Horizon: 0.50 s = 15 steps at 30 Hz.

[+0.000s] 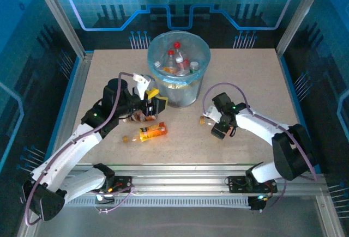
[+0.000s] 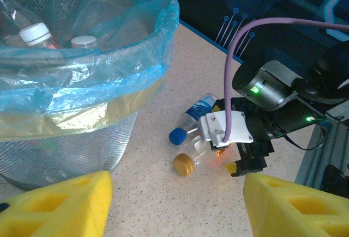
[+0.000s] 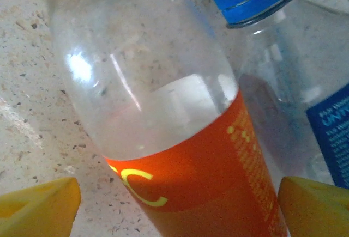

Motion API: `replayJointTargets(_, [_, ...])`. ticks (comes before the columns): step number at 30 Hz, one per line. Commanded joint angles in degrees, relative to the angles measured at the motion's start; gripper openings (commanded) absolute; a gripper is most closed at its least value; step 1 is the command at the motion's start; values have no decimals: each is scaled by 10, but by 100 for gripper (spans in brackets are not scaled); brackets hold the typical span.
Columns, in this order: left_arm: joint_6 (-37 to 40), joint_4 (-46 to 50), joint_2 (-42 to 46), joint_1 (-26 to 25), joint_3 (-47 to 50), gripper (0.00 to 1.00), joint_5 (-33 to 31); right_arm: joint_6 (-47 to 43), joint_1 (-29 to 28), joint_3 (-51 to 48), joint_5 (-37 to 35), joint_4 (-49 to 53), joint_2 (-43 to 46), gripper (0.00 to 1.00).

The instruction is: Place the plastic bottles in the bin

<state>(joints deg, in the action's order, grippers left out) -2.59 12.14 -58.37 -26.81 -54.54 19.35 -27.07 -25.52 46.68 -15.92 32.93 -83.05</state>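
Speckled beige tabletop is spreading out beneath both my arms, with dark, blue-lit panels standing around it. Toward 12 o'clock the bin is sitting upright, its pale-blue liner folded over the rim. Several plastic bottles are already resting inside it, white and red caps showing.

My left claw is hovering just beside the bin at its 7 o'clock, yellow pads spread wide with nothing between them. At that claw's 6 o'clock a loose orange-label bottle is lying on its side on the table.

My right claw is reaching down at the bin's 5 o'clock, jaws gaping open and straddling a clear gold-capped bottle with an orange band. I cannot tell whether either pad is touching it. A blue-capped bottle is lying just beside that one, at its 3 o'clock in my right wrist view, the two touching or nearly so.
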Motion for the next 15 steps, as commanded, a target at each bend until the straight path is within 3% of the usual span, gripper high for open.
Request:
replayJointTargets(1, [14, -6, 6, -4, -1, 66, -5, 1, 6, 22, 17, 1, -25, 91])
replayJointTargets(5, [16, -3, 6, -4, -3, 66, -6, 3, 6, 19, 19, -3, -34, 87])
replayJointTargets(11, [18, -1, 7, -4, -8, 66, -8, 20, 0, 15, 39, 2, -1, 67])
replayJointTargets(15, [17, -1, 8, -4, -15, 66, -8, 38, -6, 14, 65, 19, 33, 62])
